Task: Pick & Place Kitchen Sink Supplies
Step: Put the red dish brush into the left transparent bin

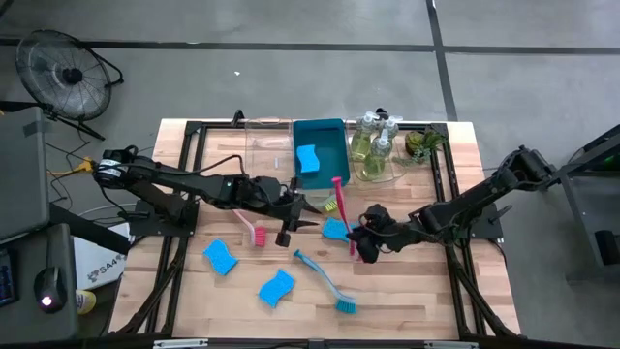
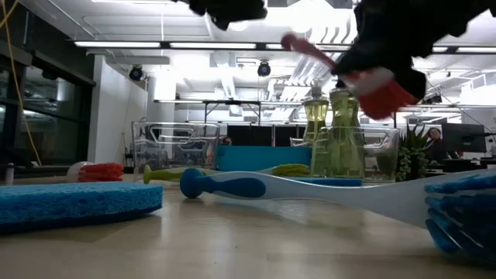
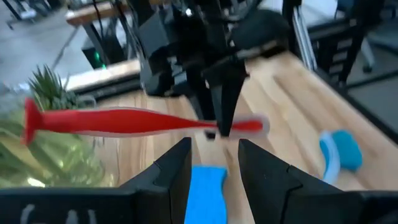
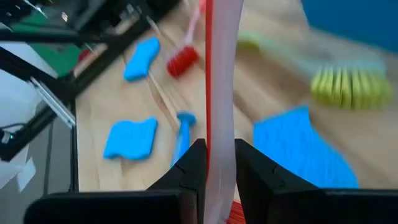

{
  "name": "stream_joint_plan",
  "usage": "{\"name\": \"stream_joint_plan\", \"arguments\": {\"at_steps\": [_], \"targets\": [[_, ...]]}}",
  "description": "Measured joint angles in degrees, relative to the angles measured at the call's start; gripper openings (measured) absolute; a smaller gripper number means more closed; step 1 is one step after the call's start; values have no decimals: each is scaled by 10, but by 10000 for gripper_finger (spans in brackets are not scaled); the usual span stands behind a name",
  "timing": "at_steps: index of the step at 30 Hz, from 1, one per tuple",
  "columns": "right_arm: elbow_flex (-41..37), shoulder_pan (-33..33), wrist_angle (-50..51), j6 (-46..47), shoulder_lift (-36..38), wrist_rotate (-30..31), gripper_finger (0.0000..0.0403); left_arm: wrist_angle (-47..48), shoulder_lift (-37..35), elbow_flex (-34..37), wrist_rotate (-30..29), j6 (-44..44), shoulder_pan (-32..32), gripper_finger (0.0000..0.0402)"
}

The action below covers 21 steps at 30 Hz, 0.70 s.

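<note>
My right gripper (image 1: 360, 242) is shut on the red dish brush (image 1: 341, 208), which is off the table at centre. My left gripper (image 1: 308, 223) is open just left of it, and in the left wrist view a blue sponge (image 3: 208, 186) shows between its fingers; I cannot tell if they touch it. Two more blue sponges (image 1: 221, 257) (image 1: 276, 288) lie flat near the front. A pink brush (image 1: 250, 228), a teal brush (image 1: 325, 281) and a yellow-green brush (image 1: 325, 204) lie on the table. The pump bottles (image 1: 373, 145) stand at the far edge. My right gripper pinches the red brush's handle (image 4: 221, 143) between its two fingers, close to the bristle head (image 2: 384, 89). The fingers (image 3: 224, 106) come mostly from the side, across the handle. The brush is lifted clear and tilted, its free handle end (image 1: 336, 180) pointing toward the blue bin.
A blue bin (image 1: 334, 131) holding a blue sponge (image 1: 308, 158) stands at the far edge, with a clear tray (image 1: 266, 145) on its left and a small plant (image 1: 423, 143) on the right. Bare wood lies at the table's near right.
</note>
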State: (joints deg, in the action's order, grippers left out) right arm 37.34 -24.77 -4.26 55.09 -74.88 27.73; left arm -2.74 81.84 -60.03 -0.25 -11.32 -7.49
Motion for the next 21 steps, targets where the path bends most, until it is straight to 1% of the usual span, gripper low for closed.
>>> {"name": "stream_joint_plan", "arguments": {"at_steps": [4, 10, 14, 21], "targets": [[0, 0, -58, -87, 18, 32, 53, -53, 0, 0, 2, 16, 0, 129], [1, 0, -125, -220, 57, 37, 53, -146, 0, 0, 23, 44, 11, 129], [1, 0, -146, -311, 86, 35, 53, -198, 0, 0, 33, 75, 30, 129], [1, 2, -149, -456, 121, 35, 53, -277, 0, 0, 73, 147, 70, 129]]}}
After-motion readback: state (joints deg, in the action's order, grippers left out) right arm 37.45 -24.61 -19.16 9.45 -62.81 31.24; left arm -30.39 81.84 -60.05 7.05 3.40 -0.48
